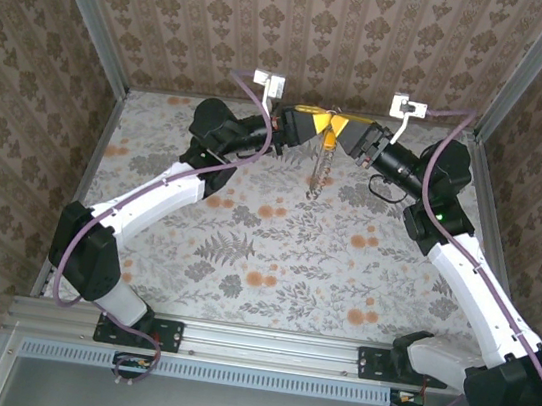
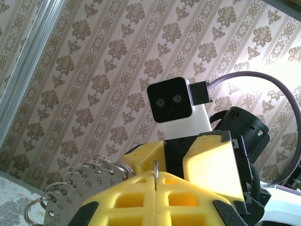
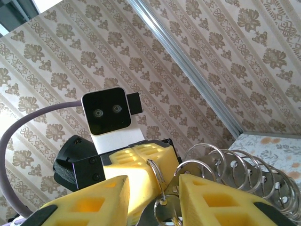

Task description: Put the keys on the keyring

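Keyring steadied for threading.
Your left gripper (image 2: 155, 182) clamps the thin silvery wire keyring (image 2: 155, 167); right gripper's (image 3: 153, 188) parted fingers (image 3: 211, 197) straddle it, empty.

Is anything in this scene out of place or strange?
Nothing looks spilled or broken. One oddity: the bunch of metal rings hangs in mid-air between the left gripper and right gripper, apparently carried by one thin ring pinched in the left gripper.

Left pincer (image 2: 155, 180) clamped shut, right pincer (image 3: 153, 182) parted, tip to tip, arms outstretched.
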`<action>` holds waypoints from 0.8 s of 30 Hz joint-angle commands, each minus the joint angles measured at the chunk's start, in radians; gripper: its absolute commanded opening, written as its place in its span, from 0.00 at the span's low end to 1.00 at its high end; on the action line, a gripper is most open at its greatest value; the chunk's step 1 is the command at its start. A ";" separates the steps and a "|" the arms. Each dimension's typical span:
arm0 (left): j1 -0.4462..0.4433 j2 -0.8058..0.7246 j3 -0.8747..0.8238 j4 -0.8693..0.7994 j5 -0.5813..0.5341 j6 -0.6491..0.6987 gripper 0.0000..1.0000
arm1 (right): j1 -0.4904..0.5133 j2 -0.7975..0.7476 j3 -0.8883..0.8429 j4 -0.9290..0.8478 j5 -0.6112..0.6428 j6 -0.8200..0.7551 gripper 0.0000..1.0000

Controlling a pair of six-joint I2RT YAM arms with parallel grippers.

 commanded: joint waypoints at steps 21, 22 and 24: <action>-0.007 -0.009 0.019 0.012 0.025 0.006 0.00 | -0.001 0.027 0.103 -0.077 -0.050 -0.082 0.00; -0.004 -0.012 0.021 -0.012 0.029 0.018 0.01 | -0.006 0.024 0.111 -0.104 -0.056 -0.103 0.00; 0.011 -0.031 0.018 -0.054 0.037 0.046 0.18 | -0.024 0.024 0.136 -0.160 -0.086 -0.141 0.00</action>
